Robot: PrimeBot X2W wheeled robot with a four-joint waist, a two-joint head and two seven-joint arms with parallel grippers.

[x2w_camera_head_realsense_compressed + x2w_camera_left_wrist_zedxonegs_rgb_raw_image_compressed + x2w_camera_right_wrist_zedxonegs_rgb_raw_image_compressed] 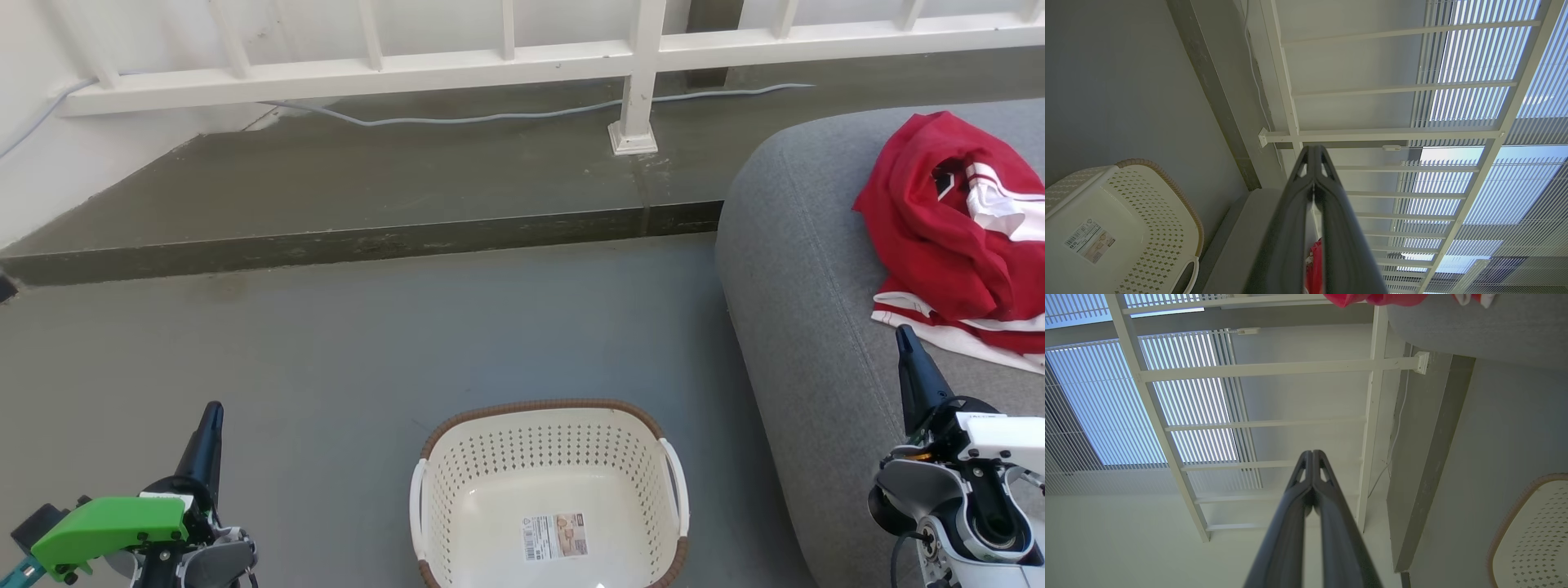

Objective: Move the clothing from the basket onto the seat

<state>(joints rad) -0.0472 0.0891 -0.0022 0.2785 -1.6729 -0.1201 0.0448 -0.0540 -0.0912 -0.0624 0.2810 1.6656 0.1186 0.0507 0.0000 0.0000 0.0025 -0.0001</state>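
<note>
The bright red, white-striped clothing (939, 220) lies on the grey woven-fabric seat (808, 327), whose rounded edge stands just beside the rectangular cream perforated plastic basket (549, 406) on the grey floor (343, 351). The left gripper (214, 408) and right gripper (903, 333) each have dark fingers pressed together on nothing, the right tip near the clothing's hem. Open floor runs to a low concrete step (367, 241) bearing a white railing (645, 73) and pale cable (490, 118).

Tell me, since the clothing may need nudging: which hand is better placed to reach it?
Right: the right hand lies over the seat, close to the clothing; the left hand is beyond the basket.
</note>
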